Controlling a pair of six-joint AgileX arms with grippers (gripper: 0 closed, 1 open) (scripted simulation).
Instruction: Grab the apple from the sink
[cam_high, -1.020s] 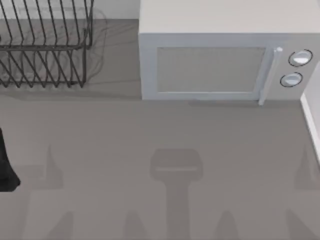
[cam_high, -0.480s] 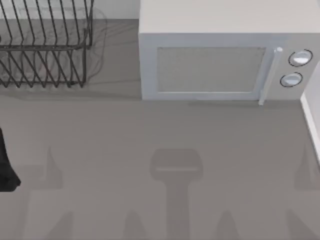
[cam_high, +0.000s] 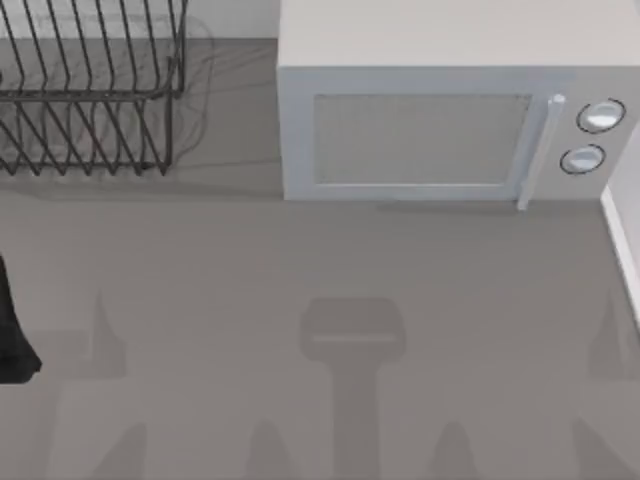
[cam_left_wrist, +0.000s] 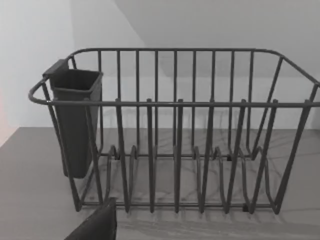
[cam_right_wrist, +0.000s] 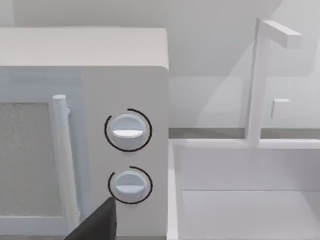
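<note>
Left hand (cam_left_wrist: 97, 225): dark tip low before wire dish rack (cam_left_wrist: 175, 135) with cutlery cup (cam_left_wrist: 75, 120); fingers apart or together, we cannot tell.

Microwave (cam_high: 440, 110) mid tabletop (cam_high: 320, 300).

Right hand (cam_right_wrist: 97, 222): tip near microwave dials (cam_right_wrist: 128, 131); sink (cam_right_wrist: 240, 200) and faucet (cam_right_wrist: 260, 80) beyond; grip state, cannot tell.

Apple not in sight, presumably down in basin. We judge it light, firm, smooth, prone to roll; pinch across widest middle.

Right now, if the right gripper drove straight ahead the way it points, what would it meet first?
Probably the microwave: its knob panel sits almost dead ahead in the right wrist view, with the sink just beside it. Depth is unclear, so treat that as likely.
</note>
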